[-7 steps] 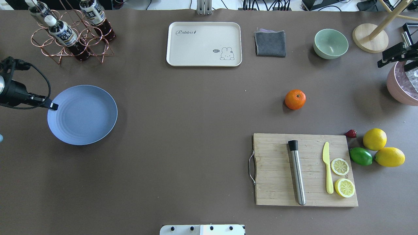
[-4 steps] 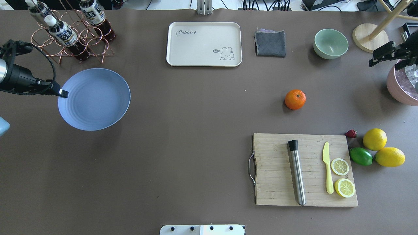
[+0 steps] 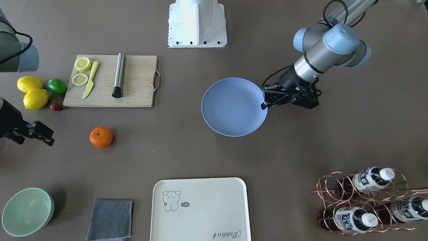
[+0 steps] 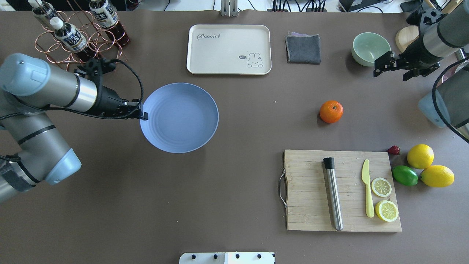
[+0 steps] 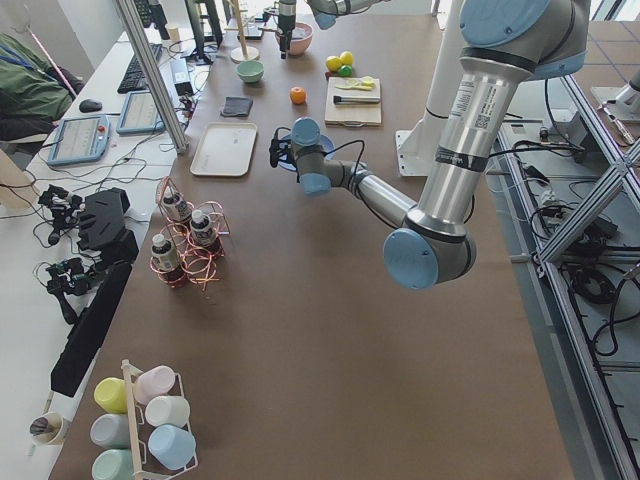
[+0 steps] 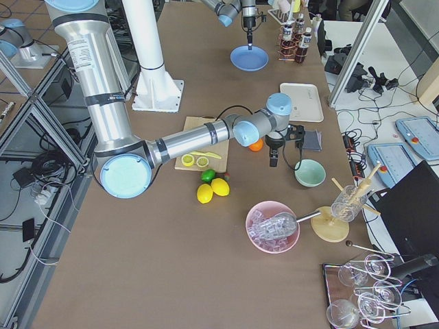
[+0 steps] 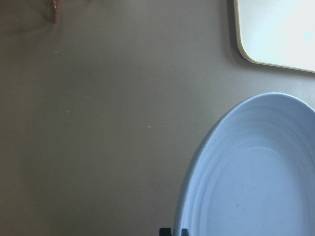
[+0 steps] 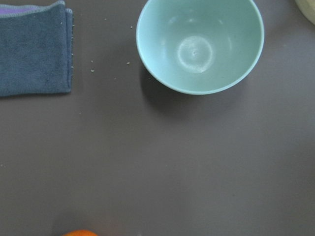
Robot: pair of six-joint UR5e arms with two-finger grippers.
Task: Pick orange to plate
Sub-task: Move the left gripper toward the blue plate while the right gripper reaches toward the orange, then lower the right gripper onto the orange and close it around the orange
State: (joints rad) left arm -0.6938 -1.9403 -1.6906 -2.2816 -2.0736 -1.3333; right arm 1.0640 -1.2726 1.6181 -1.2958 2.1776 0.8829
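Observation:
The orange (image 4: 331, 112) sits alone on the brown table, right of centre, and also shows in the front view (image 3: 101, 137) and at the bottom edge of the right wrist view (image 8: 81, 233). The pale blue plate (image 4: 179, 117) hangs a little above the table, left of centre, with my left gripper (image 4: 144, 116) shut on its left rim. The left wrist view shows the plate (image 7: 256, 182) from close up. My right gripper (image 4: 389, 75) hovers open and empty beside the mint bowl, up and to the right of the orange.
A cutting board (image 4: 311, 205) holds a steel muddler, a yellow knife and lemon slices. Two lemons, a lime (image 4: 405, 175) and a strawberry lie to its right. At the back stand the mint bowl (image 4: 370, 48), a grey cloth (image 4: 303, 48), a cream tray (image 4: 229, 49) and a bottle rack (image 4: 78, 36).
My left arm has carried the plate rightward from the table's left edge toward the middle. My right gripper has moved left, from over the pink bowl to beside the mint bowl.

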